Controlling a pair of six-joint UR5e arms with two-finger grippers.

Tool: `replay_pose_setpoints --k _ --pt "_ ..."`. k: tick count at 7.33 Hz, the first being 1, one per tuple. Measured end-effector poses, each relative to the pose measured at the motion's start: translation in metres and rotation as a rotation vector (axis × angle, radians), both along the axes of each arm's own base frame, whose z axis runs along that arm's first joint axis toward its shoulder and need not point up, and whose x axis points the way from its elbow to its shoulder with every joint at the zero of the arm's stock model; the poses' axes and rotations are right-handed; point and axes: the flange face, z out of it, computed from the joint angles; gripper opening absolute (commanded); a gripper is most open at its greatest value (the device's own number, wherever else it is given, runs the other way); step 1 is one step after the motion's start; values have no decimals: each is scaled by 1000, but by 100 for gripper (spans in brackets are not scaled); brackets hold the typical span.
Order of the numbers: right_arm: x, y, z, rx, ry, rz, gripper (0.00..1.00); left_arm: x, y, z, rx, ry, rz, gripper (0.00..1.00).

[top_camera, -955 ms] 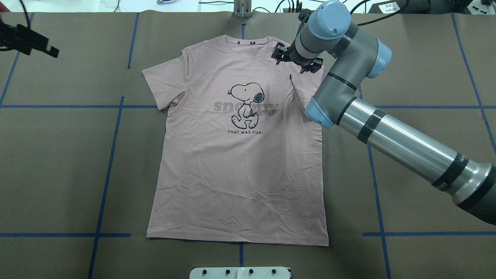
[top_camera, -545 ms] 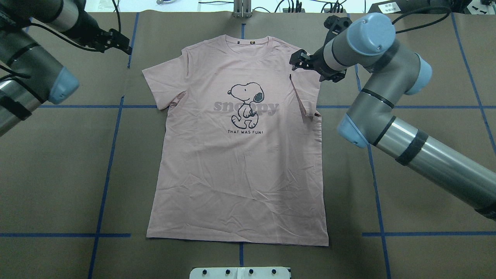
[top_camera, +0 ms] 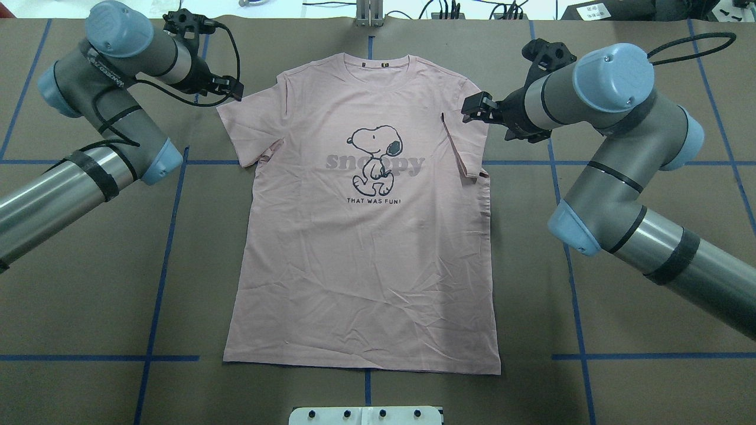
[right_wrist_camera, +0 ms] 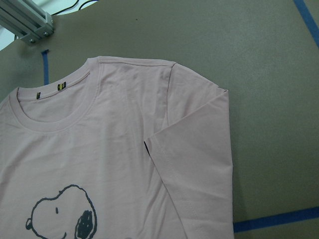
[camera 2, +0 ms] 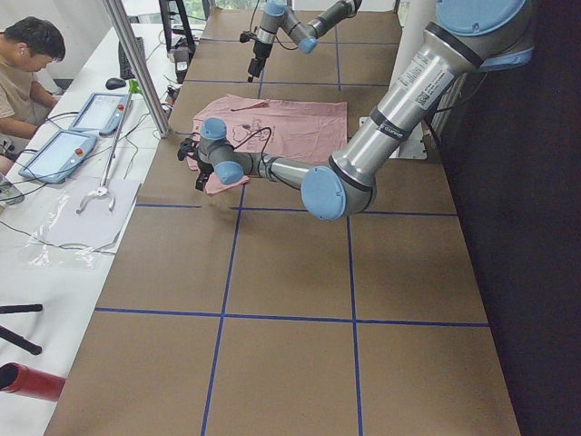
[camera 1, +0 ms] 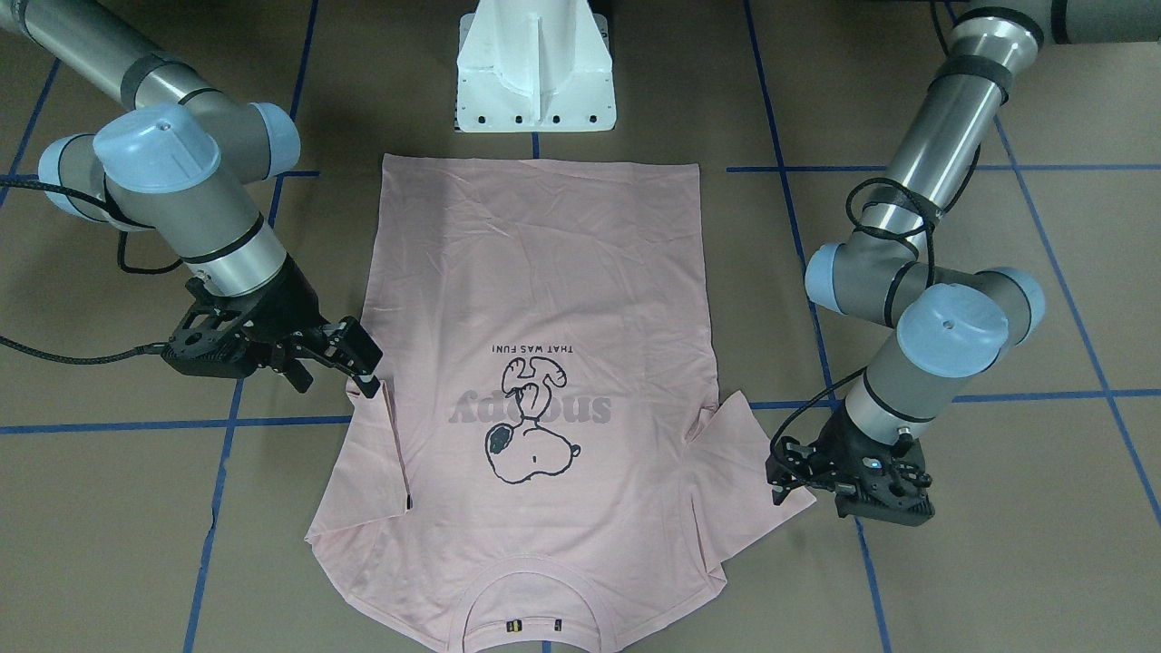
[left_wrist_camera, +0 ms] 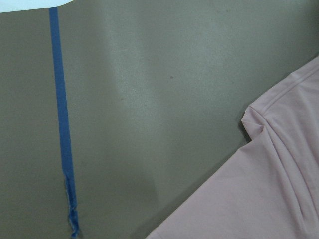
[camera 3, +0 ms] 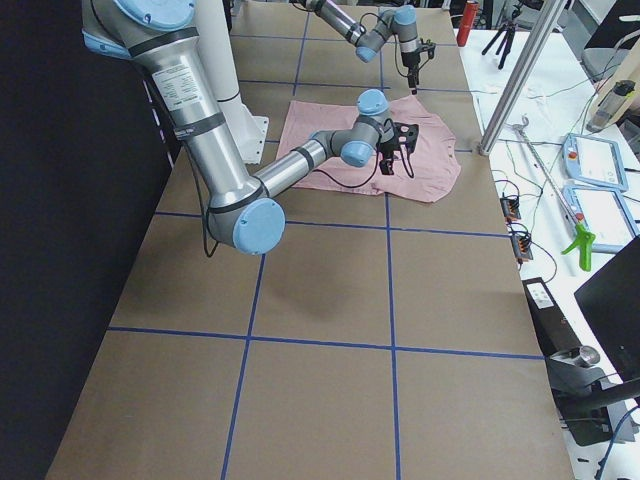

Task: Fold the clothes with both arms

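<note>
The pale pink T-shirt (top_camera: 366,265) lies flat and face up on the brown table, collar at the far side. Its right sleeve (top_camera: 463,147) is folded in over the chest and also shows in the right wrist view (right_wrist_camera: 199,164). Its left sleeve (top_camera: 239,127) lies spread out. My right gripper (top_camera: 474,106) hovers just beside that shoulder, open and empty; it also shows in the front view (camera 1: 361,363). My left gripper (top_camera: 233,90) hovers at the far corner of the left sleeve, open and empty, and shows in the front view (camera 1: 778,472). The left wrist view shows the sleeve's edge (left_wrist_camera: 279,189).
The white pedestal base (camera 1: 535,73) stands at the near edge by the hem. Blue tape lines (top_camera: 171,236) cross the table. An aluminium post (top_camera: 369,15) stands beyond the collar. An operator (camera 2: 23,64) and tablets (camera 2: 100,113) are at a side bench.
My left arm has swung in from the far left to the left sleeve's corner. My right gripper has drawn back to the right, off the shoulder. The right sleeve stays folded in.
</note>
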Motion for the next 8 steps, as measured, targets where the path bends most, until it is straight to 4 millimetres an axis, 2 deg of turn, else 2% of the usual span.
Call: replay_pose_setpoints --k 4,5,6,8 --pt "0 4 -2 5 -4 1 100 12 3 14 1 -8 5 47" --pt "-1 5 -4 0 -10 4 100 12 4 17 -2 -10 5 8" --pt "-2 6 -6 -7 -17 8 100 12 5 20 -5 -12 6 0" --pt "-2 7 -9 -10 -23 12 100 12 5 18 -6 -7 9 0"
